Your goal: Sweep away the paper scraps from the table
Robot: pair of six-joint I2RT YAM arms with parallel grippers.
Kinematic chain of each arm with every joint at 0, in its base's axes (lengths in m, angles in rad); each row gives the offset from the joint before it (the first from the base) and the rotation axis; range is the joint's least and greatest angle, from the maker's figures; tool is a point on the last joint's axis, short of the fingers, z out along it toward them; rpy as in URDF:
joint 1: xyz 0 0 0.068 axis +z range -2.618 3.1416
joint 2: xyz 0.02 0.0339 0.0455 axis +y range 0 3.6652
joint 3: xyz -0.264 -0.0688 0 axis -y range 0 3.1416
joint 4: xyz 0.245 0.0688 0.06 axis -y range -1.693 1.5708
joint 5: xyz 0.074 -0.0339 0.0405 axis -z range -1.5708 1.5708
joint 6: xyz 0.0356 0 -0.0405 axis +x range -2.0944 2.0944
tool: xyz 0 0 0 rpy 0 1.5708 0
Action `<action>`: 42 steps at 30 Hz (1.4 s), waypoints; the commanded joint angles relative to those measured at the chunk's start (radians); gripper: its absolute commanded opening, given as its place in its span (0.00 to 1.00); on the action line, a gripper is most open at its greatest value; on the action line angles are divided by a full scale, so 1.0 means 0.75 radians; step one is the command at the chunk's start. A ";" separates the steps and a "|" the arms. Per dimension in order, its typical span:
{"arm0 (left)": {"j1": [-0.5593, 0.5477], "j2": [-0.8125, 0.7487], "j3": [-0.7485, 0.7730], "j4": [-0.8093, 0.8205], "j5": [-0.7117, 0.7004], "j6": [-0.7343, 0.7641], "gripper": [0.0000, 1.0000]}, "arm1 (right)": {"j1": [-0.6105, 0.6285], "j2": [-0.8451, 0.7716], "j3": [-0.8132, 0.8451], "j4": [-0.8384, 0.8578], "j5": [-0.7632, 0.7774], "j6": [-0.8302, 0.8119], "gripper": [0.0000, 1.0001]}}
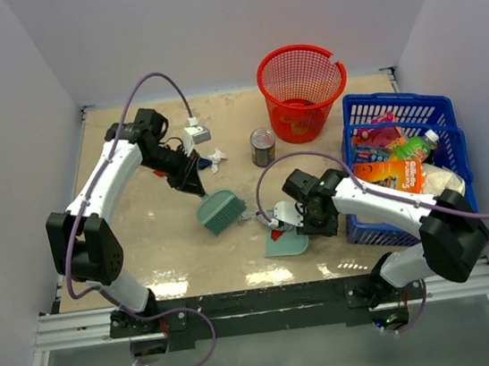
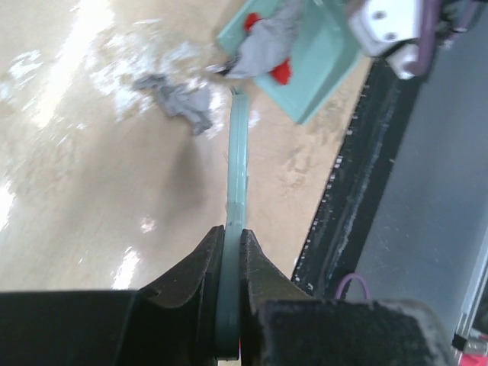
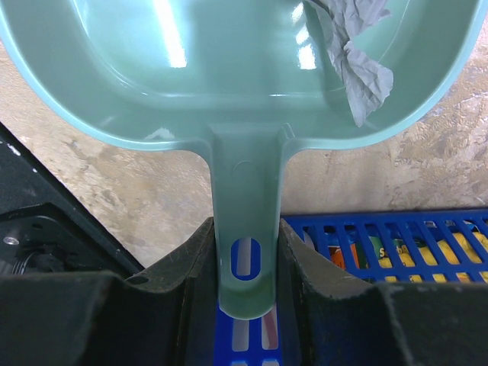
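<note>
Paper scraps (image 2: 183, 99) looked feather-light and floppy, so you needed to nudge them from behind, not pinch: your left gripper (image 2: 232, 236) was clamped on the brush (image 1: 221, 211) handle, right gripper (image 3: 248, 236) on the dustpan (image 3: 229, 76) handle, some bits in the pan, one grey bit on the table (image 2: 76, 191) beside it.

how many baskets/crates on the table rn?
2. Red round mesh basket at the back, right of centre. Blue crate at the right side, just nearer the arms than the red one. None looks hidden.
</note>
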 commanded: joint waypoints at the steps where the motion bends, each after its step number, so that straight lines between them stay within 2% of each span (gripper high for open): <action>1: 0.021 -0.035 -0.040 0.188 -0.250 -0.272 0.00 | 0.005 -0.031 -0.021 -0.003 0.037 0.001 0.00; 4: 0.023 -0.035 -0.021 0.274 -0.402 -0.402 0.00 | 0.005 -0.027 -0.010 0.006 0.037 0.003 0.00; 8: 0.023 -0.035 0.003 0.327 -0.614 -0.439 0.00 | 0.005 -0.021 0.004 0.004 0.047 0.001 0.00; 12: 0.021 0.014 -0.005 0.366 -0.680 -0.492 0.00 | 0.005 -0.017 0.006 0.004 0.053 -0.001 0.00; 20: -0.042 0.200 0.016 0.405 -0.500 -0.527 0.00 | 0.005 -0.017 0.028 -0.011 0.043 0.016 0.00; 24: -0.191 0.247 0.007 0.424 -0.408 -0.535 0.00 | 0.003 0.011 0.045 0.020 0.014 0.018 0.00; 29: -0.320 0.335 0.134 0.409 -0.212 -0.566 0.00 | 0.003 0.061 0.088 0.044 0.018 0.001 0.00; 36: -0.318 0.366 0.238 0.393 0.168 -0.627 0.00 | 0.003 0.059 0.084 0.055 -0.017 0.010 0.00; 38: -0.318 0.364 0.210 0.417 0.203 -0.643 0.00 | 0.003 0.050 0.074 0.059 -0.021 0.016 0.00; 42: -0.321 0.366 0.216 0.415 0.157 -0.635 0.00 | 0.003 0.034 0.086 0.081 -0.076 0.044 0.00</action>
